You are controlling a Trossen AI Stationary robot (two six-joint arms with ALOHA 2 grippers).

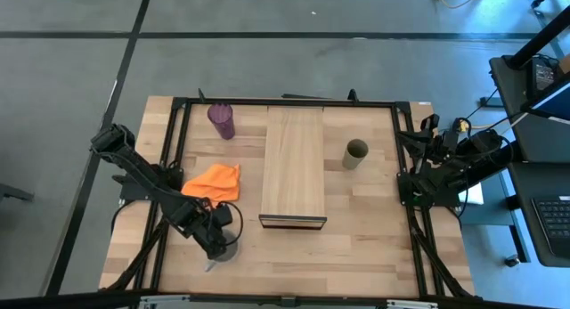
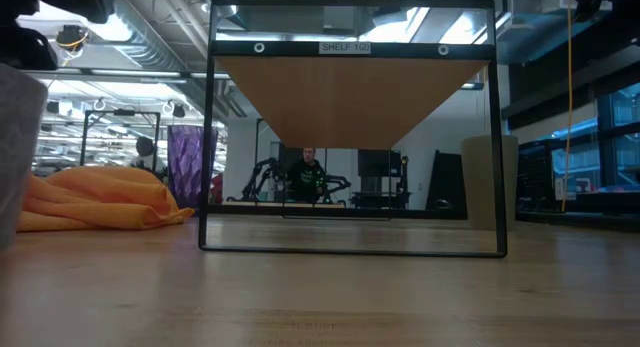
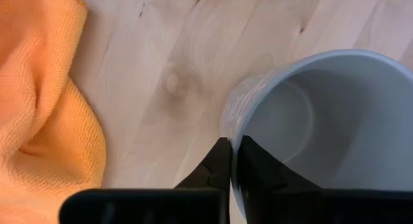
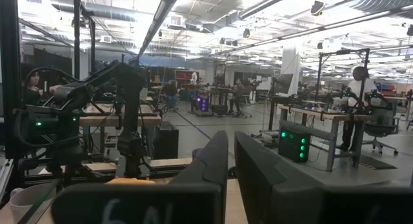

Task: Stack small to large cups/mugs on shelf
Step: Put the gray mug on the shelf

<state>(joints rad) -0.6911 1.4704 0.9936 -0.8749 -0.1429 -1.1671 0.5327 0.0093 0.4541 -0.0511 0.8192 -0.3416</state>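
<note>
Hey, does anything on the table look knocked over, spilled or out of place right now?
Nothing looks spilled or tipped. The purple tumbler and green cup stand upright on either side of the shelf. The left gripper pinches the grey mug rim. Only the orange cloth lies crumpled.

grey mug (image 3: 322, 114) cut off at frame edge, handle hidden

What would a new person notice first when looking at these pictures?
Probably the bright orange cloth, lying on the table left of the long wooden shelf. Just in front of it, the left hand pinches the rim of the grey mug near the table's front edge. The purple tumbler stands at the back left and the olive cup right of the shelf.
</note>
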